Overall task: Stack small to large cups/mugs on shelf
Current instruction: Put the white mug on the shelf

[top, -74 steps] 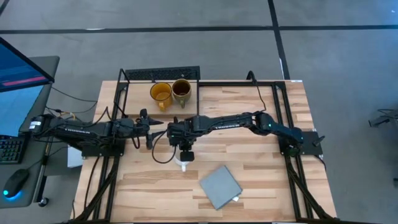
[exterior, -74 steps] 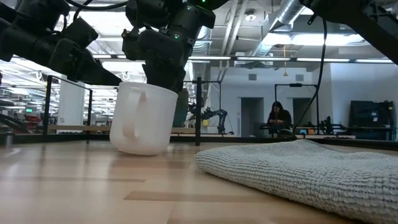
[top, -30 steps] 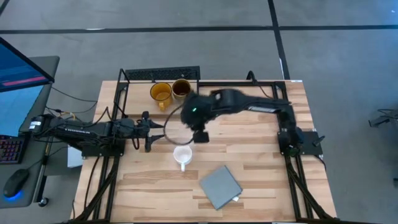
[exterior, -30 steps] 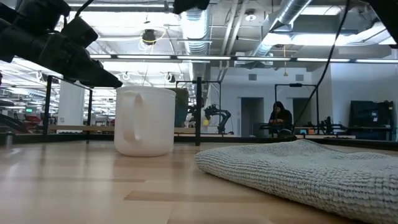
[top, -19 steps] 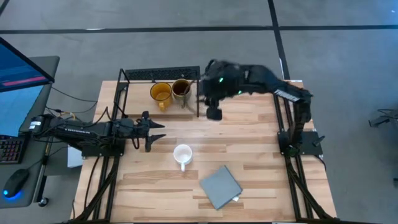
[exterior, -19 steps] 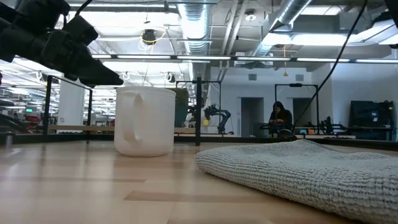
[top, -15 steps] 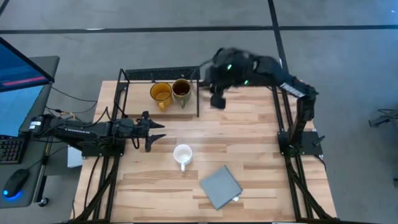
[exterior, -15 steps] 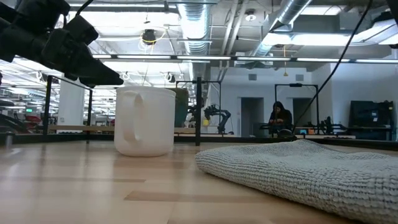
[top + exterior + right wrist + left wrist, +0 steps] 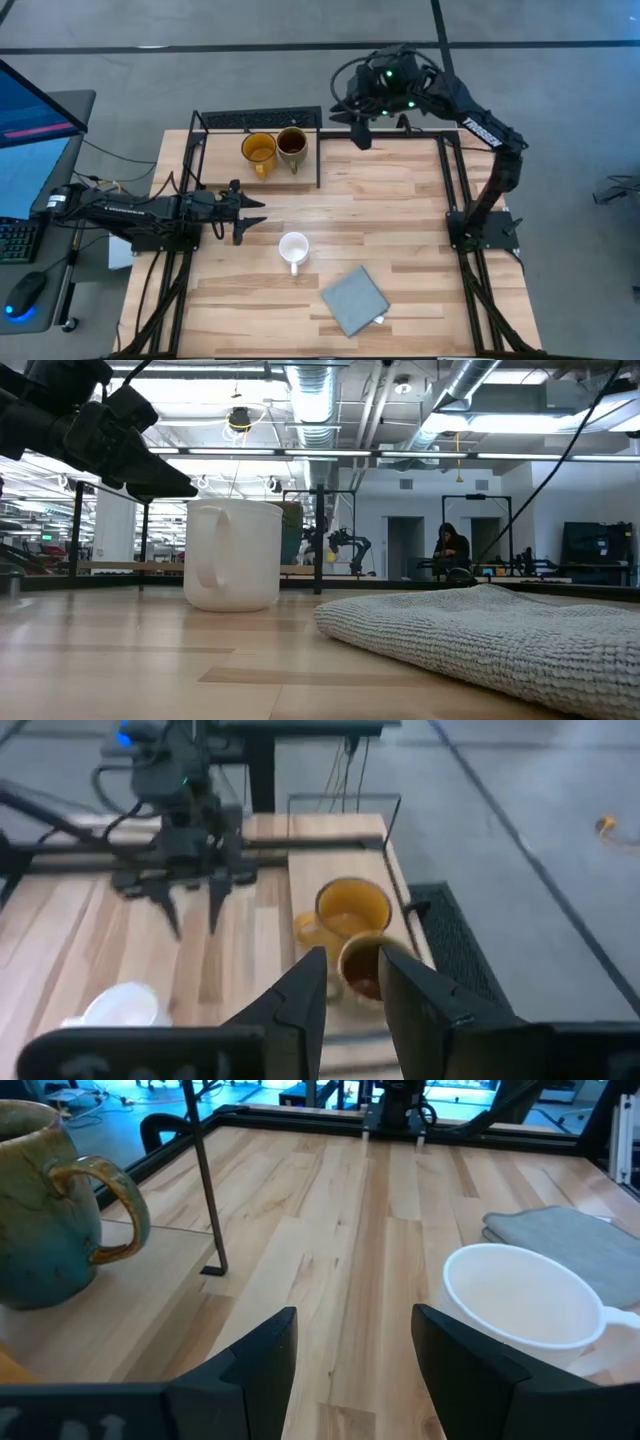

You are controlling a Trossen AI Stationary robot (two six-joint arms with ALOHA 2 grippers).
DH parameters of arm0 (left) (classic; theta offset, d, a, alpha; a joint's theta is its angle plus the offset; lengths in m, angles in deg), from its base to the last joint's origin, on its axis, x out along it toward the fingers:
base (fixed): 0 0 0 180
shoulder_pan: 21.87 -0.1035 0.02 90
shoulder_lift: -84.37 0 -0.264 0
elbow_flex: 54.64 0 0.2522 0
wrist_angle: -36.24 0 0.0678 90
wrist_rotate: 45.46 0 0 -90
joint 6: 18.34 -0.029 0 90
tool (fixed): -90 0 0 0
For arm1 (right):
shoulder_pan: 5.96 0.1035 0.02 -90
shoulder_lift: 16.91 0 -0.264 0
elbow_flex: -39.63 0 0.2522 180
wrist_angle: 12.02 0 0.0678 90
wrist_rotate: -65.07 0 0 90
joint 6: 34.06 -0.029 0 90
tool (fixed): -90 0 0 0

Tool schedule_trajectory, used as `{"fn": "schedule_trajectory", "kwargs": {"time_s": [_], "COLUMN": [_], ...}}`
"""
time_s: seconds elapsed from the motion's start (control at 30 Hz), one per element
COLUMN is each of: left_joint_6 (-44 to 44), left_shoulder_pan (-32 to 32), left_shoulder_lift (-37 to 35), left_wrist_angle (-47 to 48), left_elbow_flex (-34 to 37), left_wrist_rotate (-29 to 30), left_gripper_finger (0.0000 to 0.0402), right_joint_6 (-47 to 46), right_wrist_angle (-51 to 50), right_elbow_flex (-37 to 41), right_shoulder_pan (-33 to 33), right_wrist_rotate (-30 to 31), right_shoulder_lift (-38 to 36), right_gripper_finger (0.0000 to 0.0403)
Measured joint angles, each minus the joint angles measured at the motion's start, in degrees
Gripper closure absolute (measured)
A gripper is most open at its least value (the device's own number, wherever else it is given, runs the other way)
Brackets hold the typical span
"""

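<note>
Nearest the front edge of the pale plank wood worktop (image 9: 420, 230) lies a folded grey knitted cloth (image 9: 354, 300), coarse in texture, with bare boards on all sides. Just beyond it stands the small white glazed mug (image 9: 293, 248), upright, its handle toward the front edge, well apart from the shelf. The left gripper (image 9: 243, 211) is level with the worktop just left of the white mug, its fingers (image 9: 262, 1355) about half open and holding nothing. Open planks separate the mug from the low light-wood shelf with black metal frame (image 9: 218, 158) at the rear left corner. On it stand the yellow-orange mug (image 9: 258, 150) and the olive-brown mug with dark interior (image 9: 291, 143), side by side and nearly touching. The right gripper (image 9: 360, 133) is raised above the rear edge, right of the shelf; its fingers (image 9: 305, 985) stand slightly parted and empty.
</note>
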Motion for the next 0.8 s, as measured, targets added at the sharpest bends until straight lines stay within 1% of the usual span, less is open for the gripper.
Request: {"fn": "schedule_trajectory", "kwargs": {"time_s": [0.17,0.2,0.43,0.53,0.67,0.8], "left_joint_6": [0.0,-0.1,-0.4,-0.5,-0.4,-0.4], "left_shoulder_pan": [0.0,0.0,0.0,0.0,0.0,0.0], "left_shoulder_lift": [0.0,0.0,0.0,0.0,0.0,0.0], "left_wrist_angle": [0.1,0.1,0.1,0.0,0.0,0.0], "left_elbow_flex": [0.0,0.0,0.0,0.0,0.0,0.0], "left_wrist_rotate": [-0.3,-0.5,-0.9,-0.9,-0.9,-0.9], "left_gripper_finger": [0.0211,0.0211,0.0211,0.0211,0.0211,0.0211], "right_joint_6": [-1.5,-1.7,-6.8,-7.7,-9.9,-11.2], "right_wrist_angle": [16.9,19.1,37.5,45.2,52.7,58.2], "right_elbow_flex": [22.0,26.2,55.3,66.9,80.8,91.0], "right_shoulder_pan": [-2.3,-2.8,-4.8,-3.8,-1.3,1.3], "right_wrist_rotate": [-1.8,-2.0,-2.4,-2.4,-2.4,-2.3], "right_shoulder_lift": [-7.5,-9.6,-28.2,-37.2,-47.3,-56.1], "right_gripper_finger": [0.0284,0.0284,0.0284,0.0284,0.0284,0.0284]}}
